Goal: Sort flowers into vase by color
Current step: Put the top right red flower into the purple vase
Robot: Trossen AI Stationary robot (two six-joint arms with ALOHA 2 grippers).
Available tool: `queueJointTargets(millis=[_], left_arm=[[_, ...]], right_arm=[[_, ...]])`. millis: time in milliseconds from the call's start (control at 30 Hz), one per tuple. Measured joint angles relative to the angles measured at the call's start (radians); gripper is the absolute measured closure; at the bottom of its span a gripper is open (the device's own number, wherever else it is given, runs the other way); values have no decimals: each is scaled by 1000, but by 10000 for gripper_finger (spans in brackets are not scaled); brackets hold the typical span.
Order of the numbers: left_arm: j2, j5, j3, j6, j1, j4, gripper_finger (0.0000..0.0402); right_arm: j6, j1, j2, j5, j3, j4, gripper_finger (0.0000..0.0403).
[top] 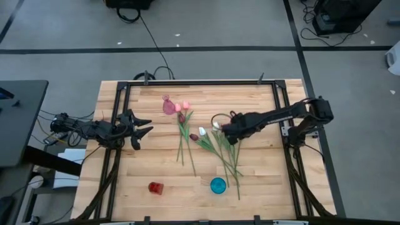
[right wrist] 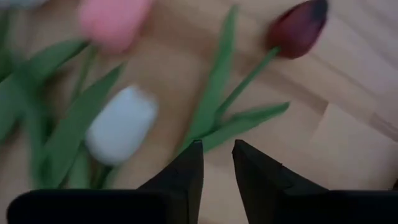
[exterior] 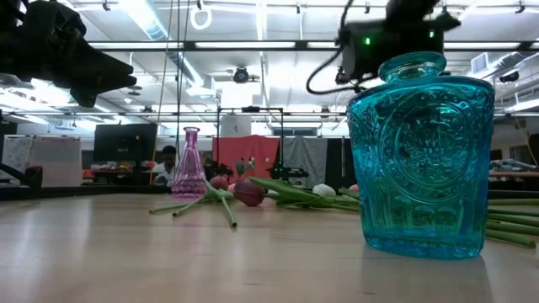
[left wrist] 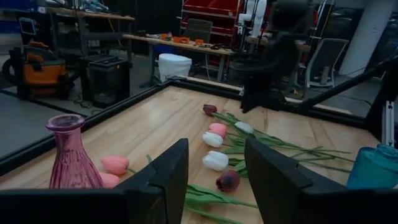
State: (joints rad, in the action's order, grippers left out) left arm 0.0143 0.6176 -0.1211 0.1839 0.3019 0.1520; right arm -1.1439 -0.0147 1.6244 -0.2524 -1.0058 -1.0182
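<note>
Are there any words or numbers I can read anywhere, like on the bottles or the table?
None can be read.
The blue vase has only raised patterns, no letters.
The pink vase and the red vase show no writing.
The table is bare wood.
Things in the room behind are too blurred to read.

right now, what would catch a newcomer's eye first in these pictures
The blue glass vase fills the low view; seen from above it stands near the table's front edge. Artificial tulips, pink, white and maroon, lie scattered mid-table beside a pink vase. The right gripper hangs low over the tulips with its fingers narrowly apart above bare wood by a white bud; the left gripper waits open at the left.
</note>
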Motion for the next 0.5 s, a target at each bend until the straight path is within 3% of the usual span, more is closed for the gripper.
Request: queueJointTargets(millis=[500], left_arm=[[0, -1, 0, 0, 0, 14, 238]], right_arm=[[99, -203, -41, -8, 152, 248, 289]])
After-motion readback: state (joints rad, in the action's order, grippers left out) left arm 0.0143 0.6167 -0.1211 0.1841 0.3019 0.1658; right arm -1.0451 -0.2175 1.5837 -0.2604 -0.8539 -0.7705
